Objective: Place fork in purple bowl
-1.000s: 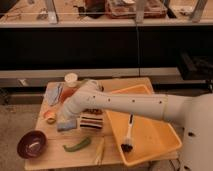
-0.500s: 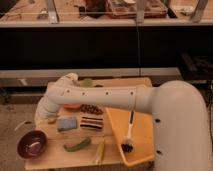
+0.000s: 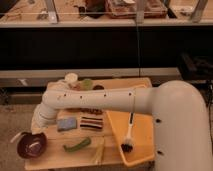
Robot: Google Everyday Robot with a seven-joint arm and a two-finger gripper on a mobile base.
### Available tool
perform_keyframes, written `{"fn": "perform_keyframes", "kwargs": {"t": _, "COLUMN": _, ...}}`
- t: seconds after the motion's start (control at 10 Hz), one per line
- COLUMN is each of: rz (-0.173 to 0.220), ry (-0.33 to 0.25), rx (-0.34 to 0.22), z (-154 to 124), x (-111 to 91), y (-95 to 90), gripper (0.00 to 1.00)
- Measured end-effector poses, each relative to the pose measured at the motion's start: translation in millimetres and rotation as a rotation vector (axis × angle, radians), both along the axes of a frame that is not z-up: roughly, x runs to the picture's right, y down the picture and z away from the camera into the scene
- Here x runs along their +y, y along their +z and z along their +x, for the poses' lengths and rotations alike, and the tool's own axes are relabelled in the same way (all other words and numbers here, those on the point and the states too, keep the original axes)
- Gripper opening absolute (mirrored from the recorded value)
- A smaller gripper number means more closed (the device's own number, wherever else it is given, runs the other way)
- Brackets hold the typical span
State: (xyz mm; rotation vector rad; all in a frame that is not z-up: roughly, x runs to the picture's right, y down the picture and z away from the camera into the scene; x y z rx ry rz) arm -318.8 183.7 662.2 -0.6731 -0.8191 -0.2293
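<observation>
The purple bowl (image 3: 32, 145) sits at the front left corner of the wooden table (image 3: 55, 159), with a pale glint inside. My arm reaches across the table from the right and bends down at the left. The gripper (image 3: 26, 133) hangs just above the bowl's far left rim. A thin pale utensil, the fork (image 3: 16, 136), sticks out to the left from the gripper, tilted and level with the bowl's rim. The gripper is shut on it. Most of the fingers are hidden by the wrist.
A yellow tray (image 3: 142, 145) at the right holds a white-handled brush (image 3: 128, 134). A blue sponge (image 3: 66, 124), a striped brown block (image 3: 92, 123), a green pepper (image 3: 77, 145) and a flat yellow stick (image 3: 98, 151) lie mid-table. A white cup (image 3: 71, 78) stands at the back.
The arm has swung left from the middle of the table. The gripper and the pale fork now sit at the bowl's rim.
</observation>
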Motion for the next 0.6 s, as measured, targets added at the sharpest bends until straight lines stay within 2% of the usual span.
{"fn": "perform_keyframes", "kwargs": {"t": 0.3, "rz": -0.006, "ry": -0.066, "rx": -0.02, "z": -9.1, "x": 28.1, "y": 11.1, "gripper": 0.12}}
{"fn": "perform_keyframes", "kwargs": {"t": 0.6, "rz": 0.015, "ry": -0.092, "rx": -0.014, "z": -14.7, "x": 28.4, "y": 16.6, "gripper": 0.12}}
